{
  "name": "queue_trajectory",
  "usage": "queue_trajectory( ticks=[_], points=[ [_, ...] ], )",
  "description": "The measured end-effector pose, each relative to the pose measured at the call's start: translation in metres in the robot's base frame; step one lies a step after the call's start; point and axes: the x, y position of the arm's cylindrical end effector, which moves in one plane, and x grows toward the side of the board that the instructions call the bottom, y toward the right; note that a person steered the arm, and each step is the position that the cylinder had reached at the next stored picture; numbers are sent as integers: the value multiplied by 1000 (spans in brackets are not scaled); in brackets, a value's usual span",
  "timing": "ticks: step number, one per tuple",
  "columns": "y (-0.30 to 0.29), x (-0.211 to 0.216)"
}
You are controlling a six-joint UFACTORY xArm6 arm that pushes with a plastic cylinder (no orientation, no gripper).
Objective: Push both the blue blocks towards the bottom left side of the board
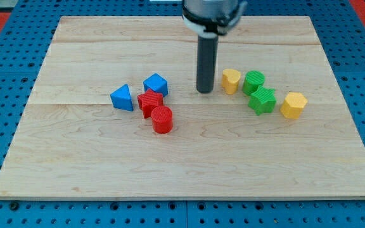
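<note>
A blue triangular block [122, 97] lies left of the board's middle. A blue cube-like block [155, 84] lies just to its right and a little higher, touching a red star-shaped block [149, 101]. My tip [204, 90] stands on the board to the right of the blue cube-like block, with a gap between them. It is just left of a yellow block [231, 81].
A red cylinder [162, 119] sits below the red star. A green cylinder [254, 82], a green star-shaped block [262, 100] and a yellow hexagonal block [293, 105] lie at the right. The wooden board [75, 164] rests on a blue pegboard.
</note>
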Motion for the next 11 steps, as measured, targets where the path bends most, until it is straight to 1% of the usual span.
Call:
queue_trajectory(
  ticks=[1,3,4,5,6,7,8,9,10,11],
  points=[
    [-25,5],
    [-28,3],
    [-47,-34],
    [-99,-8],
    [-136,-9],
    [-128,-23],
    [-161,1],
    [-224,6],
    [-247,10],
    [-257,39]
  ],
)
